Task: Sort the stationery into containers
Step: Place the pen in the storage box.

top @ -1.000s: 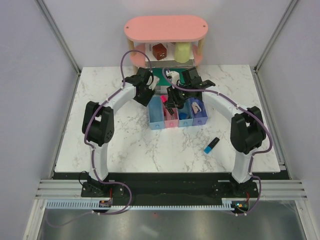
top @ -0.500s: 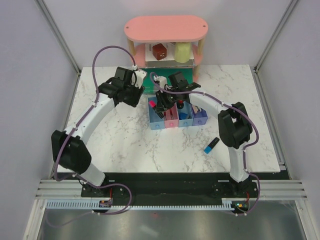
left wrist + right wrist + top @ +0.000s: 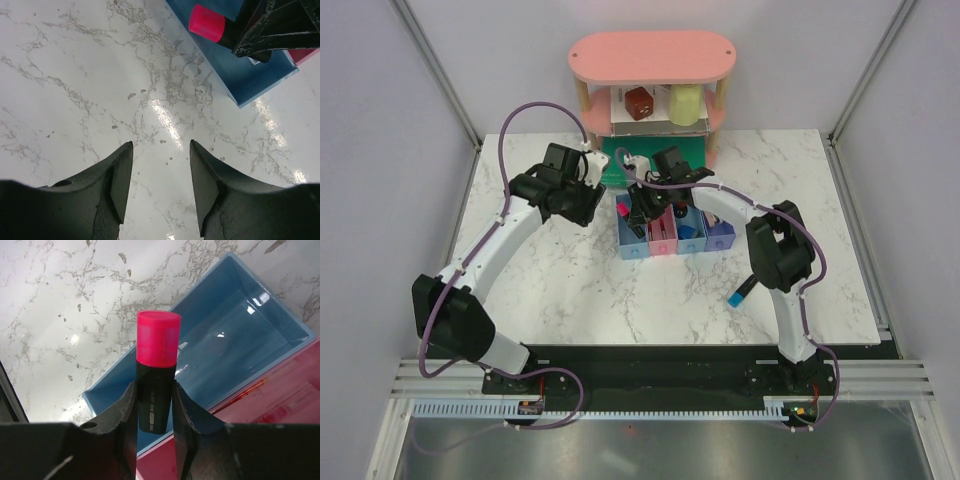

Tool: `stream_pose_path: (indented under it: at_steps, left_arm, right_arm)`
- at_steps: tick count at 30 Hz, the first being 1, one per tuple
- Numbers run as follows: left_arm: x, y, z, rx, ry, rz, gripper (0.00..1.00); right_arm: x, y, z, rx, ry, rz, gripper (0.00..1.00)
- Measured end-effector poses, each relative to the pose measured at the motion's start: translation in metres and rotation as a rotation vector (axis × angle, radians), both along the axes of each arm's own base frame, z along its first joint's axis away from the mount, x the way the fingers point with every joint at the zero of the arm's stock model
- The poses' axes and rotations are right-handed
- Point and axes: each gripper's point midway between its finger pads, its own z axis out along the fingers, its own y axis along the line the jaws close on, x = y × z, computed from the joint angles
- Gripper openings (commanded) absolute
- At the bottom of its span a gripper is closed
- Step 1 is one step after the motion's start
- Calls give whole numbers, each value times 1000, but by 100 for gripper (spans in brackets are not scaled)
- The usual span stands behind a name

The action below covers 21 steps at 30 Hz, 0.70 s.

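Note:
My right gripper (image 3: 152,405) is shut on the black body of the pink-ended highlighter (image 3: 156,370). It holds it above the light blue bin (image 3: 240,340), pink end pointing over the bin's far left corner. The pink bin (image 3: 280,410) lies beside it. In the top view the four joined bins (image 3: 632,245) sit mid-table with the right gripper (image 3: 642,212) over their left end. My left gripper (image 3: 161,150) is open and empty above bare marble, left of the bins (image 3: 250,80). The blue-ended highlighter (image 3: 742,291) lies on the table, right of the bins.
The pink two-tier shelf (image 3: 651,58) stands at the back with a brown object (image 3: 639,102) and a yellow one (image 3: 684,103). The green book (image 3: 618,168) lies in front of it, behind the bins. The right arm's elbow (image 3: 775,245) is next to the blue-ended highlighter.
My right gripper carried the pink-ended highlighter left, from over the pink bin to over the light blue bin. My left arm swung out to the left, away from the bins.

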Motion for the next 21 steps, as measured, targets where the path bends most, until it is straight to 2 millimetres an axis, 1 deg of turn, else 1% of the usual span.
stream_pose_path:
  at_steps: [1, 3, 4, 6, 7, 11, 16, 20, 21]
  left_arm:
    - [-1, 0, 0, 0, 2, -1, 57]
    - [-3, 1, 1, 0, 3, -4, 57]
    - [-4, 0, 2, -2, 3, -8, 57]
    - [-6, 0, 5, -6, 0, -15, 57]
    - [-7, 0, 7, -9, -4, -17, 57]
    - [-9, 1, 12, -13, -18, -21, 57]
    - [-12, 1, 15, -13, -18, -33, 57]
    - [-17, 1, 18, -9, -21, -66, 57]
    - [-18, 2, 20, -4, -27, -76, 57]
  right_arm:
    - [0, 0, -1, -3, -3, 0, 41]
    - [1, 0, -1, -9, -13, 4, 48]
    - [1, 0, -1, -12, -21, 6, 55]
    - [2, -1, -1, -18, -34, 14, 64]
    - [2, -1, 0, -20, -44, 19, 71]
    - [-2, -9, 17, -41, -105, 39, 72]
    - [-12, -28, 52, -87, -205, 75, 71]
    - [-32, -60, 85, -167, -325, 135, 68]
    - [-41, -74, 96, -208, -370, 164, 67]
